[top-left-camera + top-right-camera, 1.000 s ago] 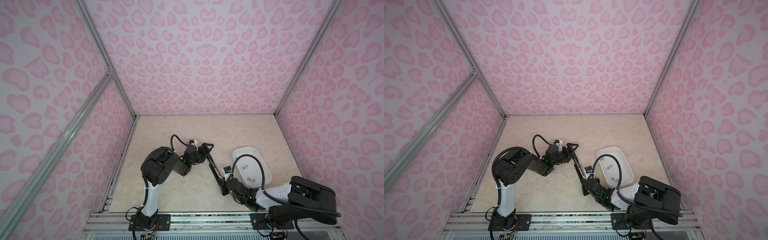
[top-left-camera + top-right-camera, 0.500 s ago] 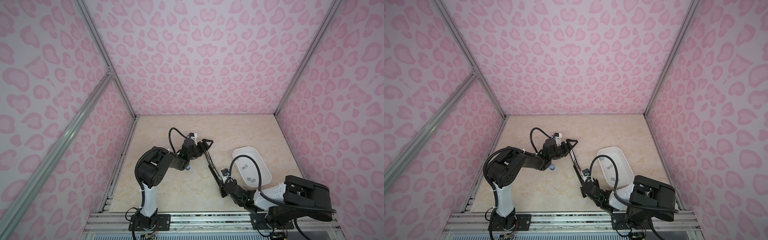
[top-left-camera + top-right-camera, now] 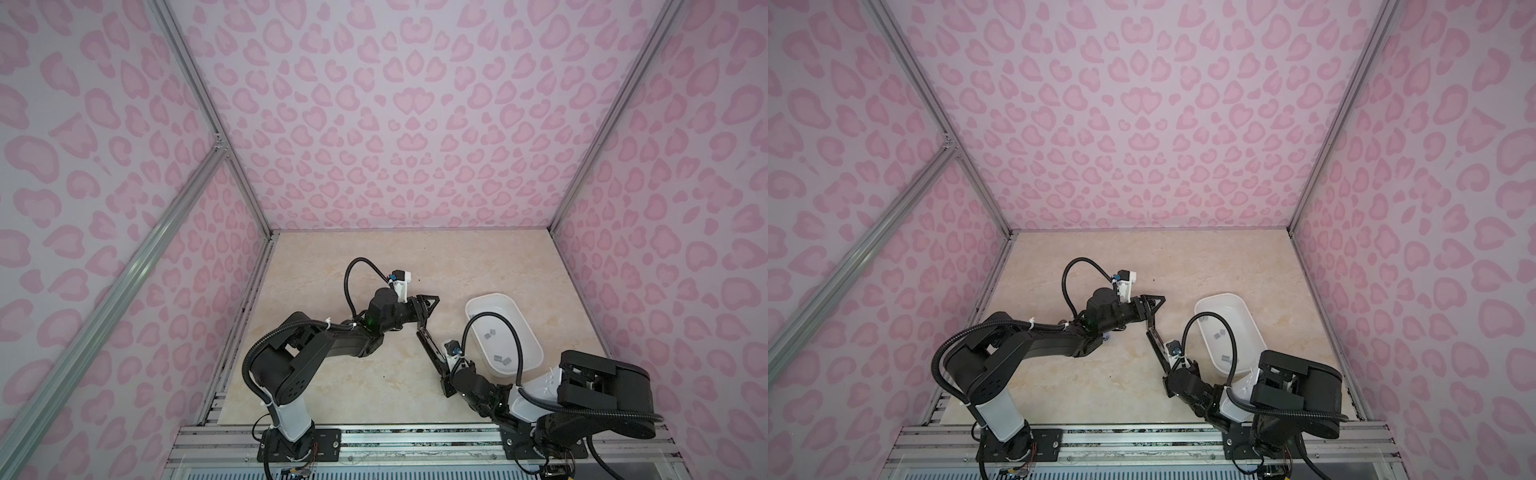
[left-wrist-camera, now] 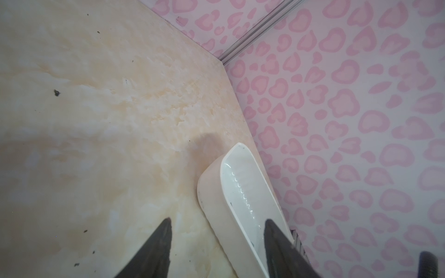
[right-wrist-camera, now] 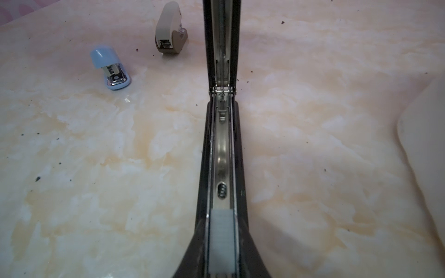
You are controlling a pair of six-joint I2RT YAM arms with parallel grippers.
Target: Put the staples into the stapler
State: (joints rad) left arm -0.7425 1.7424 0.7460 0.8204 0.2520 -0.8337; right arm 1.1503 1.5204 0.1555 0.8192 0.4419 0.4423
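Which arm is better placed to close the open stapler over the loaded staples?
Left, probably. The left gripper sits right by the open lid of the stapler, jaws apart and empty. The right gripper is at the base end, beside the staples already loaded.

Steer by the open black stapler (image 3: 430, 353). Toward the right wall, the white tray (image 3: 490, 296) stands near it, with a black cable (image 3: 518, 353) arching over the tray, leaving you a narrow lane. On its opposite side the table (image 5: 96, 168) lies bare out to a small blue stapler (image 5: 110, 69) and a small beige stapler (image 5: 169, 29). The left gripper (image 4: 216, 222), fingers spread, blocks its far end.
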